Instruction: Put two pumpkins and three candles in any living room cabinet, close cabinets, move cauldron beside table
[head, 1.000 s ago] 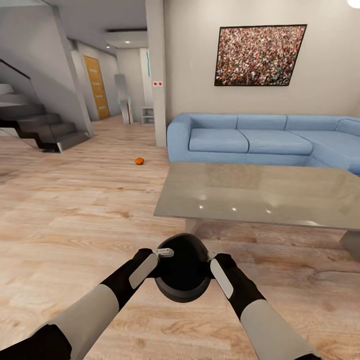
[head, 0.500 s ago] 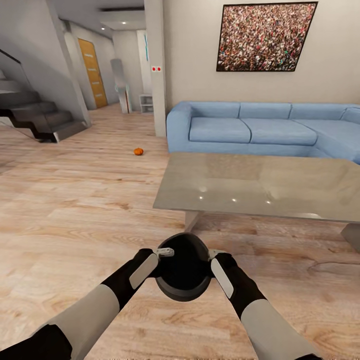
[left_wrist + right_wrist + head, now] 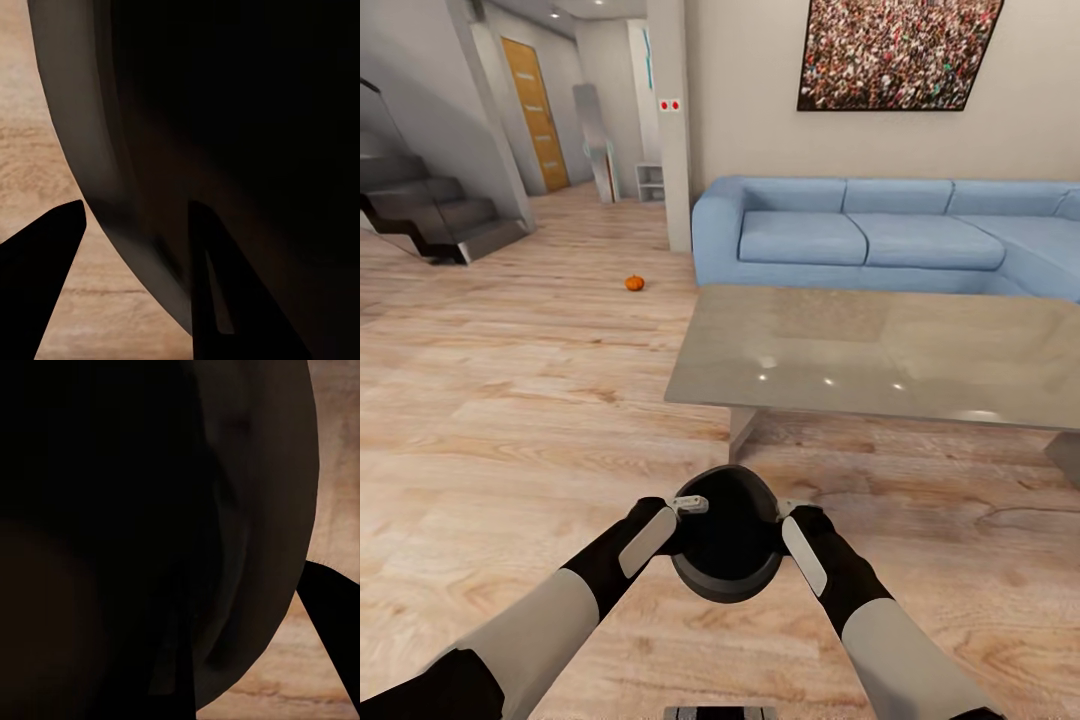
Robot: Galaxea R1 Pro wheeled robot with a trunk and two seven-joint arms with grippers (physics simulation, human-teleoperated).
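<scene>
On the wooden floor to the left, well beyond the arms, one pumpkin (image 3: pixel 634 283) lies out in the open, so at least that piece has yet to go into a cabinet; candles and cabinet cannot be judged from here. Nearer, the left pincer (image 3: pixel 686 507) is clamped on the cauldron (image 3: pixel 726 548) rim, one finger inside and one outside. The cauldron hangs between both arms above the floor, near the tabletop (image 3: pixel 880 352) edge but not set down. The right pincer (image 3: pixel 784 511) grips the opposite rim likewise.
</scene>
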